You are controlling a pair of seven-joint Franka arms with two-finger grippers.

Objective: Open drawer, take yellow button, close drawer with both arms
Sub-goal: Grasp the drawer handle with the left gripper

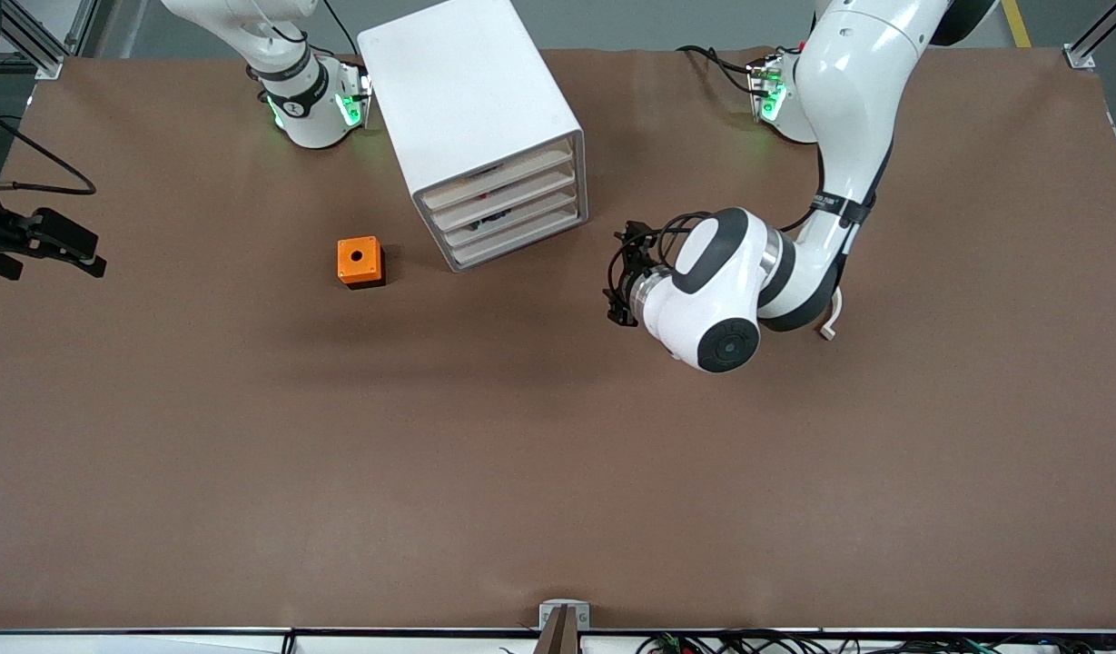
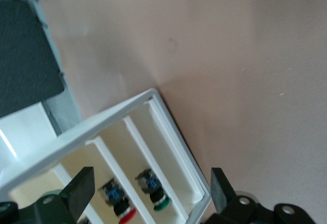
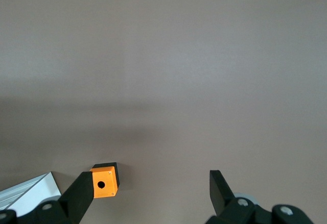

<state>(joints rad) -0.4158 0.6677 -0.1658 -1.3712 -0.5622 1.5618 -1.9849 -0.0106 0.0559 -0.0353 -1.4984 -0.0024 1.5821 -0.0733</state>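
Note:
The white cabinet (image 1: 471, 100) stands at the robots' side of the table with all four drawers shut. The uppermost drawer (image 1: 501, 175) is flush with the others. My left gripper (image 1: 617, 272) is open and empty, over the table just off the cabinet's front corner toward the left arm's end, pointing at it. In the left wrist view its open fingers (image 2: 82, 188) frame the drawer fronts (image 2: 168, 157); a red-capped (image 2: 120, 211) and a green-capped button (image 2: 156, 196) show inside. The orange-yellow button is hidden. My right gripper (image 3: 149, 193) is open and empty, high above the table.
An orange cube with a hole (image 1: 360, 261) sits on the brown table beside the cabinet, toward the right arm's end; it also shows in the right wrist view (image 3: 104, 181). The right arm's base (image 1: 312, 104) stands close to the cabinet's back corner.

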